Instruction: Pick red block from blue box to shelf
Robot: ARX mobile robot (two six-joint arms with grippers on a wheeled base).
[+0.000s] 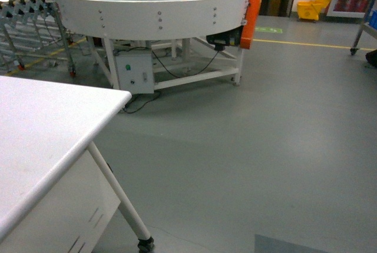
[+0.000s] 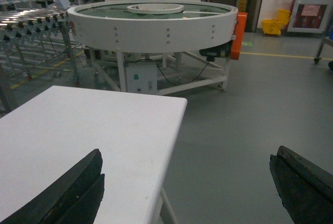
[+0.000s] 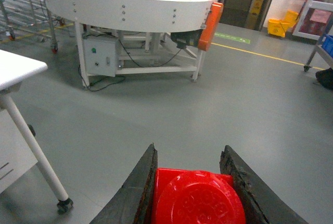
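The right tool (image 3: pixel 190 193) is clamped on the red block (image 3: pixel 195 198), a stiff, light, probably slick plastic brick best pinched across its flat sides, while the left tool (image 2: pixel 187 187) gapes empty over the white desk (image 2: pixel 78 135).

Dim even light, soft, slightly blurred

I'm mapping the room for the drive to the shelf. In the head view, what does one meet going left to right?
White table → roller conveyor → grey control box → round white turntable → orange motor cover → yellow mop bucket.
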